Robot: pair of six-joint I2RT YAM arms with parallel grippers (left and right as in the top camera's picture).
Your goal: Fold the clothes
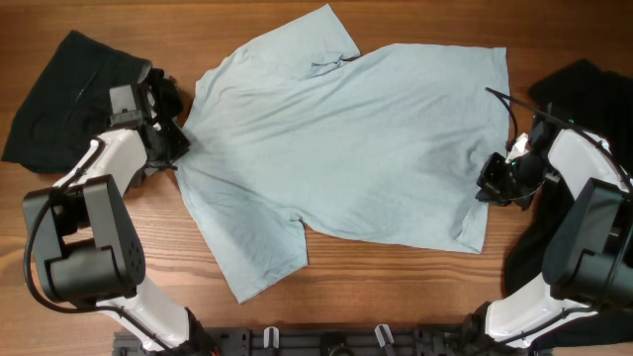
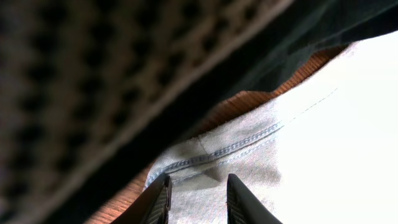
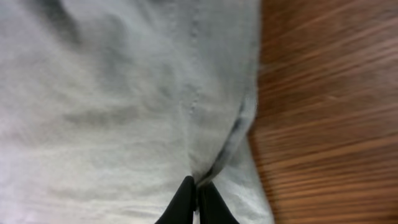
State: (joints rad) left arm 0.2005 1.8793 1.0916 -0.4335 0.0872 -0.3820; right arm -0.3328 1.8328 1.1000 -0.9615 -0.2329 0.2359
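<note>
Item: shirt point(image 1: 346, 138), pale blue, spread flat mid-table point(image 1: 396, 297), collar left, hem right.
Right claw point(image 3: 198, 186): clenched on the hem edge.
Left claw point(image 2: 198, 186): jaws apart, astride the collar seam, not yet gripping.
Handling: close the left claw fully on the seam before lifting, then raise both ends evenly so the shirt stays smooth.

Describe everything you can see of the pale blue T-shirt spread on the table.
The pale sky-blue short-sleeved T-shirt looks like soft, thin fabric, plain, with stitched seams. It lies spread flat on the brown wooden table, mildly wrinkled and unfolded: collar towards the left arm, hem towards the right, one sleeve pointing to the far edge, the other to the near edge. The right arm's fingers are shut on its hem; the left arm's fingers stand apart over the collar seam.
</note>
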